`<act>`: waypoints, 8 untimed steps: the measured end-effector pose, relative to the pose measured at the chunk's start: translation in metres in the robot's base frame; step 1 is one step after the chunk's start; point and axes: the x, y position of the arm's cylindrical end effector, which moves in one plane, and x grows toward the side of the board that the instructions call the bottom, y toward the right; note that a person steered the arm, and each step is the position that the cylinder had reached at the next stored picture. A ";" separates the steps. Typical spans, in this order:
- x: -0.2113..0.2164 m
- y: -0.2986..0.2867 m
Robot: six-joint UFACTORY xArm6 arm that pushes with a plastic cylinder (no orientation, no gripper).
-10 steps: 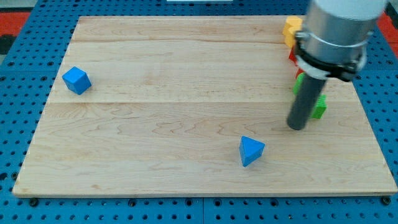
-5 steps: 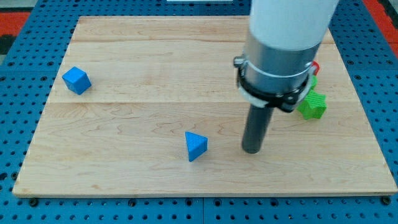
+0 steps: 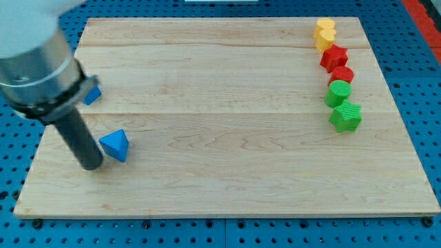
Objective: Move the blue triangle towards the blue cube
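The blue triangle (image 3: 116, 145) lies on the wooden board (image 3: 227, 117) at the view's lower left. My tip (image 3: 91, 165) rests on the board just left of the triangle and slightly below it, close to or touching it. The blue cube (image 3: 91, 94) sits above, near the board's left edge, mostly hidden behind the arm's grey collar; only its right corner shows.
A column of blocks stands at the view's upper right: two yellow blocks (image 3: 324, 33), a red block (image 3: 334, 57), a red cylinder (image 3: 342, 74), a green cylinder (image 3: 338, 91) and a green star-like block (image 3: 346, 116). Blue pegboard surrounds the board.
The blue triangle has slid far left across the board, from lower centre to lower left. My tip swept from its right side to its left side. The arm now covers most of the blue cube.
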 end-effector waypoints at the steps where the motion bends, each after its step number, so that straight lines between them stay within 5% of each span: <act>1: -0.028 0.007; 3: 0.019 0.026; 6: -0.016 0.116; 8: -0.019 0.058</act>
